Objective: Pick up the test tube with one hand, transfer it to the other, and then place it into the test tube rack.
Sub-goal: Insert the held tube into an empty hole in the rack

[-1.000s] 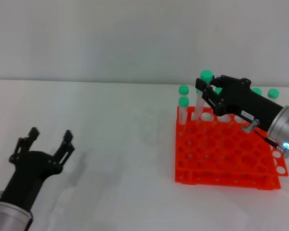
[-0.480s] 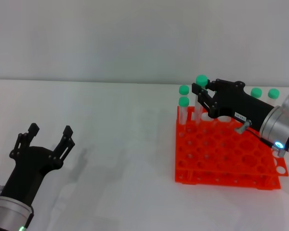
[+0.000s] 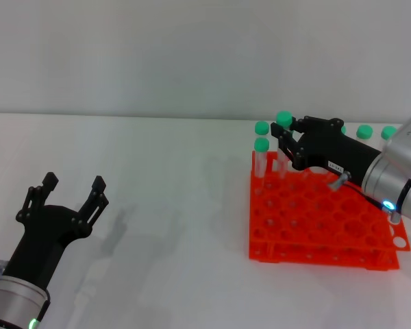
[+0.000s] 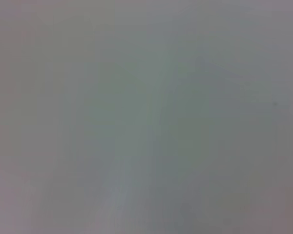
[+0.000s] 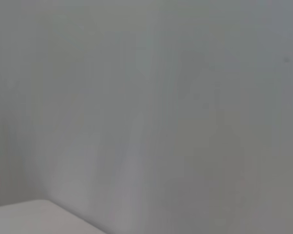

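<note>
In the head view the orange-red test tube rack (image 3: pixel 315 219) stands on the white table at the right. My right gripper (image 3: pixel 285 142) reaches over the rack's far left corner and is shut on the test tube (image 3: pixel 283 120), held upright by its upper part just under the green cap, with its lower end down among the rack's back holes. My left gripper (image 3: pixel 72 190) hovers open and empty over the table at the near left. The left wrist view shows only blank grey; the right one also shows a pale table edge at its lower left.
Other green-capped tubes stand in the rack's back rows: two at the far left corner (image 3: pixel 262 144) and three at the back right (image 3: pixel 364 131). The white table (image 3: pixel 164 205) stretches between the two arms, with a pale wall behind it.
My right gripper has moved down and slightly left with the tube, lowering it into the rack's second row from the back. My left gripper has barely shifted.
</note>
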You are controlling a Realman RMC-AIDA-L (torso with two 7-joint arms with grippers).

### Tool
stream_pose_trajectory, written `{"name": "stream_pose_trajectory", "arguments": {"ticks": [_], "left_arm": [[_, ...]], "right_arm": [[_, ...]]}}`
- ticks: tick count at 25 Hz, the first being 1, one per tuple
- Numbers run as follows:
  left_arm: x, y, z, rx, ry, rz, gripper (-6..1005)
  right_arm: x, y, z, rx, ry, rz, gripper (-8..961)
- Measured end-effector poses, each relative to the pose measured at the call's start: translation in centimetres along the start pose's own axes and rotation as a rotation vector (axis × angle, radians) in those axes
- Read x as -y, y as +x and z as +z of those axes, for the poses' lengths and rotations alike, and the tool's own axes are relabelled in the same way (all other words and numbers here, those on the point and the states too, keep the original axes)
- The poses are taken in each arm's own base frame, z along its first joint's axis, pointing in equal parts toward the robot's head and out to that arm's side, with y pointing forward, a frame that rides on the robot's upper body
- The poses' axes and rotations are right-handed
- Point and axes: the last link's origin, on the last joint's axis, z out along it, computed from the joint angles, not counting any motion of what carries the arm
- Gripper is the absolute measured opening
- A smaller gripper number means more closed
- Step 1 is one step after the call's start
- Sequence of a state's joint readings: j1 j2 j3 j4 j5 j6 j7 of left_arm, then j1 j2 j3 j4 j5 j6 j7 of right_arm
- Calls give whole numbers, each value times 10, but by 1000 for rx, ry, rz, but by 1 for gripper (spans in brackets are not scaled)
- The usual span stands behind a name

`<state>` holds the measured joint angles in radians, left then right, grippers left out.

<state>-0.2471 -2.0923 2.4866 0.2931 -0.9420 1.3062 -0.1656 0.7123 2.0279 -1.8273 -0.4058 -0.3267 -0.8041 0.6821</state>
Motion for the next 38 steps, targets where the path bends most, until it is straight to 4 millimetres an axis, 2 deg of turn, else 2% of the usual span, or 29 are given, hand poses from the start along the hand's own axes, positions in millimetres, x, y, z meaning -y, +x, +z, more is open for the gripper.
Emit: {"name": "stream_pose_trajectory", "arguments": {"ticks": [7,22,38], "left_arm": [[0,0,0,0,0,1,881],[3,0,-1,4,2,9,881],[4,-1,-5,4,10,9,881]], "right_arm": [[-6,4,5,-13,21,-27,212],[-9,20,-5,-56,26,-19,213],[-15,27,-6,-92,25,-7,311]]}}
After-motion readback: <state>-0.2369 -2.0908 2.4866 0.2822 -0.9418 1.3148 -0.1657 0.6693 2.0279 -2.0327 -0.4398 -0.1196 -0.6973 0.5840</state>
